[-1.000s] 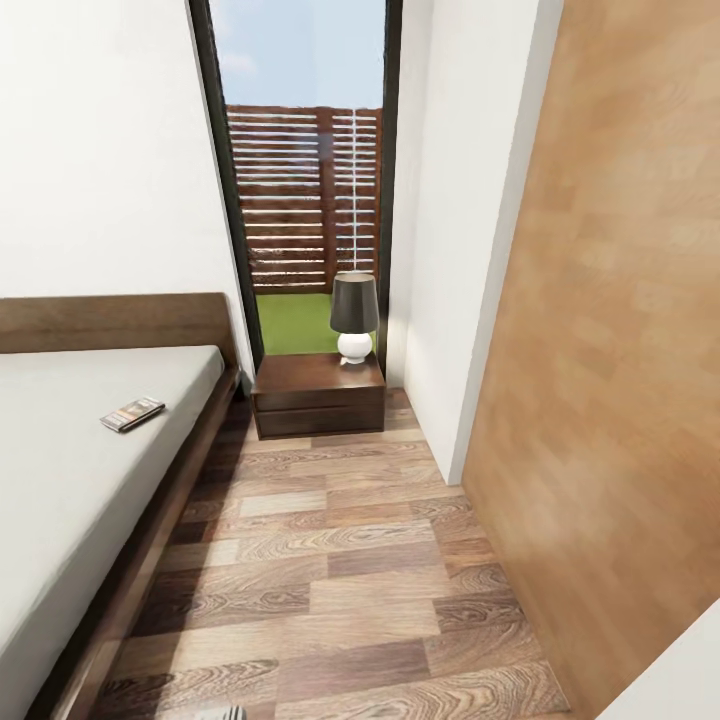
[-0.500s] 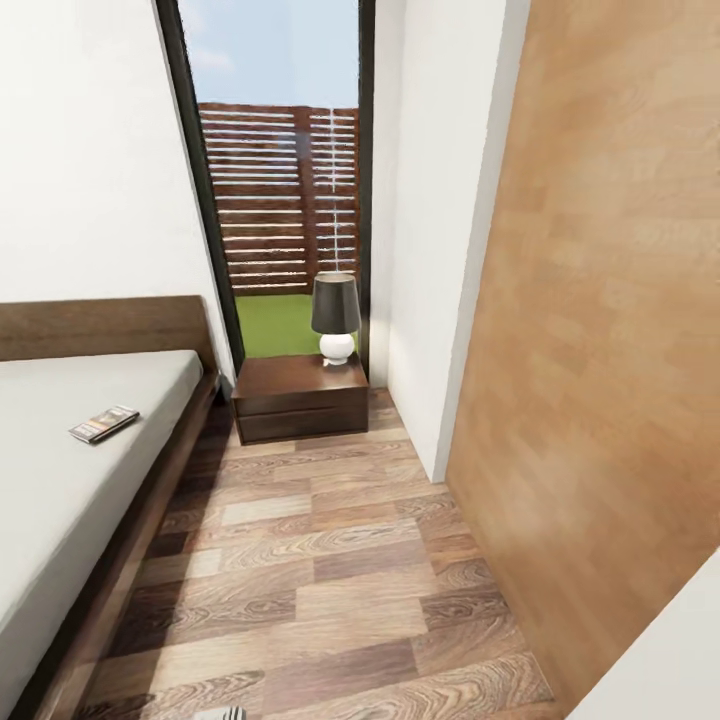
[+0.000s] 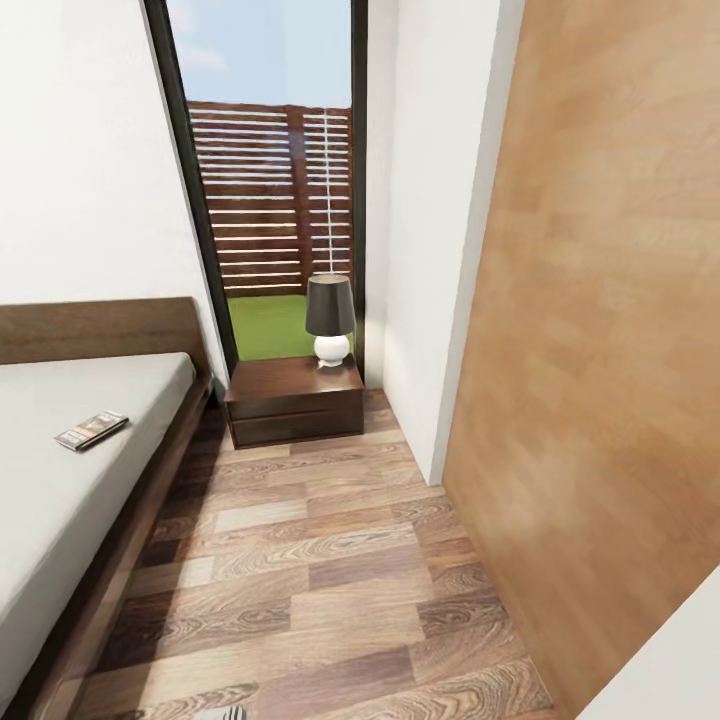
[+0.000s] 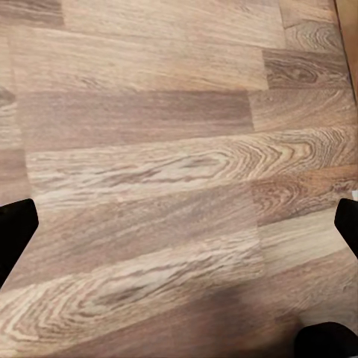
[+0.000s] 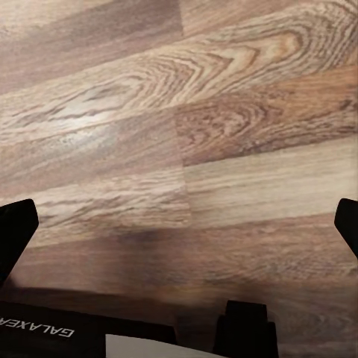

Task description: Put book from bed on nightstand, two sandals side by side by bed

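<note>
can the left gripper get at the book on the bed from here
Probably not yet: the book lies well ahead on the bed, while the open left gripper hangs over bare floor.

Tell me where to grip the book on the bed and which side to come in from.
Grip the book by its long edge nearest the bed's floor-side rim, coming from the aisle side. It lies flat and thin on the grey mattress, slightly angled, so a claw would likely need to slide one finger under that edge, or pinch across its narrow width from above.
</note>
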Controlling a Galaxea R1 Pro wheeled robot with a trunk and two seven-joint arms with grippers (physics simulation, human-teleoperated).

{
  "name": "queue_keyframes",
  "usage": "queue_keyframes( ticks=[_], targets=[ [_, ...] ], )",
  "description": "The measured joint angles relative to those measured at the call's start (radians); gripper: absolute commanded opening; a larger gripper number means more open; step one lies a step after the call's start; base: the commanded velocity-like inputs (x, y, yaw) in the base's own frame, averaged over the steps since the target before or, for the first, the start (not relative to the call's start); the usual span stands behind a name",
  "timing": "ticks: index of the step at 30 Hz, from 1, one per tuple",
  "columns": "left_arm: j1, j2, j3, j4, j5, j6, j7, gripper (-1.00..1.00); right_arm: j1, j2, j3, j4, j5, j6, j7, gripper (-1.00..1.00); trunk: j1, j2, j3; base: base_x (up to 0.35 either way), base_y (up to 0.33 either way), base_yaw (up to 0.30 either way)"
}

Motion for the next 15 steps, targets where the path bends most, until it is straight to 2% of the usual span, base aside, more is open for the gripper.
queue_keyframes(
  ticks=[5, 15],
  targets=[
    [0.0, 0.0, 0.0, 0.0, 0.0, 0.0, 0.0, 1.0, 0.0, 0.0, 0.0, 0.0, 0.0, 0.0, 0.0, 1.0, 0.0, 0.0, 0.0, 0.001, 0.0, -0.052],
    [0.0, 0.0, 0.0, 0.0, 0.0, 0.0, 0.0, 1.0, 0.0, 0.0, 0.0, 0.0, 0.0, 0.0, 0.0, 1.0, 0.0, 0.0, 0.001, 0.0, 0.0, -0.257]
  ],
)
